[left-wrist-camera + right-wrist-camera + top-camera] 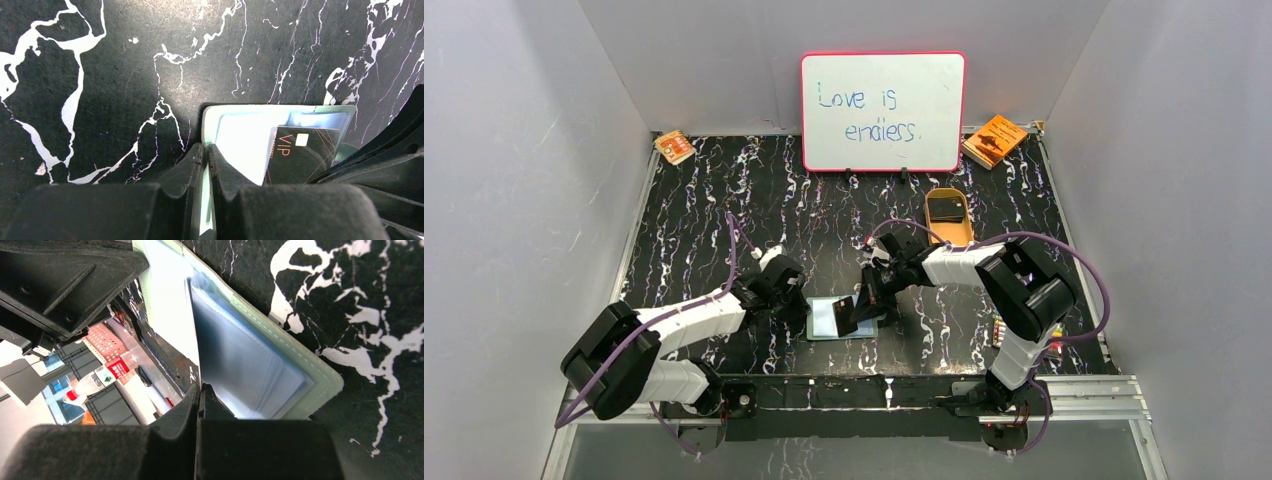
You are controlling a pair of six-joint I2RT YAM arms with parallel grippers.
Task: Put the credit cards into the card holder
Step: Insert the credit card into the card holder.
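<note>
Left wrist view gives the clearest look at the credit card (302,155): dark, with VIP lettering and a pale chip, tilted over the right half of the open card holder (240,132). The holder lies on the black marbled table (100,75), at the near middle between the two arms. The right end effector (199,392) is clamped on the card. The left end effector (206,155) is pinched closed on the holder's left flap, whose pale green edge shows between its fingers and seems lifted off the table.

The step in hand looks like feeding the card into one of the clear pockets (250,360). To do it well, the left pinch should stay firm so the sleeve cannot slide. The card's leading edge should be squared to the pocket mouth, and its angle flattened so it goes under the film rather than over it. It should then be pushed straight along the pocket and let go only once most of it is seated.

Much of this is hard to check. The card's lower edge is hidden behind the left fingers, so I cannot tell whether it has met a pocket mouth. From the right wrist the card is nearly edge-on, its glossy face only mirroring the room. Whether a pocket already holds a card is unclear. The tan tray (948,215) at the far right holds something dark, but how many pieces I cannot tell.
</note>
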